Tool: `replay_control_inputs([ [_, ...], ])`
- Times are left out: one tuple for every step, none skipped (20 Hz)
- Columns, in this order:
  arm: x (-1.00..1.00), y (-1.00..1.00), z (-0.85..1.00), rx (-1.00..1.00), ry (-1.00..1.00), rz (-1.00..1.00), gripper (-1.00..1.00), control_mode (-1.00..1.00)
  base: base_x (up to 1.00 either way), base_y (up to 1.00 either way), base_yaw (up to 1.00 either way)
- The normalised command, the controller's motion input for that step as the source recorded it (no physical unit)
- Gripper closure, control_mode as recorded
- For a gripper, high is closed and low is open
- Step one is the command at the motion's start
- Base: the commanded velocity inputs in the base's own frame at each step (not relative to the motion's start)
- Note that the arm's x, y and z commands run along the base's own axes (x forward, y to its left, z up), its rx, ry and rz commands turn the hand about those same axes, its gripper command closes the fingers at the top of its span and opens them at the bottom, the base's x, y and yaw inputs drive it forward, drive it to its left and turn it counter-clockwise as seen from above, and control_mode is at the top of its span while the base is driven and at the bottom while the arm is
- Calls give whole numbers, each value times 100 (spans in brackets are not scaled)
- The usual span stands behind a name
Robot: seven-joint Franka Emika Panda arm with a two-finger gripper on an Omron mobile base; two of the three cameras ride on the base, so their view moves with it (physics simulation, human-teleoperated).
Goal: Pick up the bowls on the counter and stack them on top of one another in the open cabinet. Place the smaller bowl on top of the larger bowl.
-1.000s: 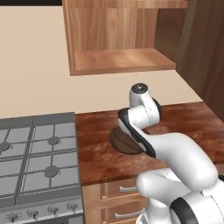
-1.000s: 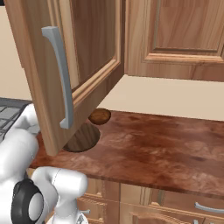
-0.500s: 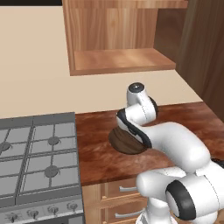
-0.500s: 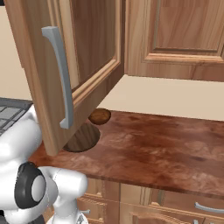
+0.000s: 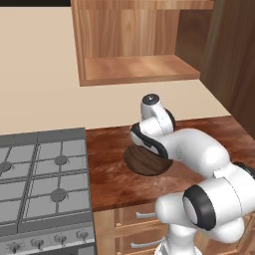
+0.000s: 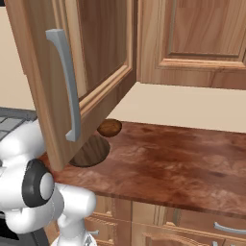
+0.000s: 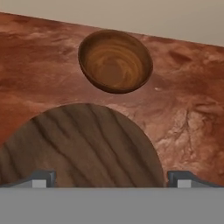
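Observation:
The larger bowl (image 7: pixel 83 144), wide, shallow and dark brown, lies on the counter (image 7: pixel 192 109) right below my gripper (image 7: pixel 111 179). The gripper is open, its two fingertips (image 7: pixel 41 178) set wide over the bowl's near part with nothing gripped. Just beyond it sits the smaller bowl (image 7: pixel 116 65), deep and reddish-brown, upright and apart from the wide one. In the left base view my arm bends over the larger bowl (image 5: pixel 147 163) and hides the small one. From the right both show: the smaller bowl (image 6: pixel 109 128) behind the larger bowl (image 6: pixel 91 151). The open cabinet (image 5: pixel 139 69) hangs above.
A grey gas stove (image 5: pixel 40 179) adjoins the counter (image 5: pixel 109 184) on the left. The cabinet's open door (image 6: pixel 96 72) with its grey handle juts out over the bowls. The dark wood at the right in the left base view is this same door. Bare counter (image 6: pixel 182 163) stretches right of the bowls.
My wrist has shifted slightly left over the larger bowl and the elbow has swung. Both bowls lie where they were; the gripper stays open.

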Motion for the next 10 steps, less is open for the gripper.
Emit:
replay_control_inputs([
  [26,2,-14,0,0,-3,-100,-100,0,0,0],
  [25,2,-14,0,0,-3,-100,-100,0,0,0],
  [25,2,-14,0,0,-3,-100,-100,0,0,0],
  [26,2,-14,-1,0,-3,-100,-100,0,0,0],
  [26,1,-13,0,0,-3,-100,-100,0,0,0],
  [26,1,-13,-1,0,-3,-100,-100,0,0,0],
  [26,1,-13,-1,0,-3,-100,-100,0,0,0],
  [26,0,-13,0,0,-3,-100,-100,0,0,0],
  [27,0,-12,0,0,-3,-100,-100,0,0,0],
  [27,0,-12,0,0,-3,-100,-100,0,0,0],
])
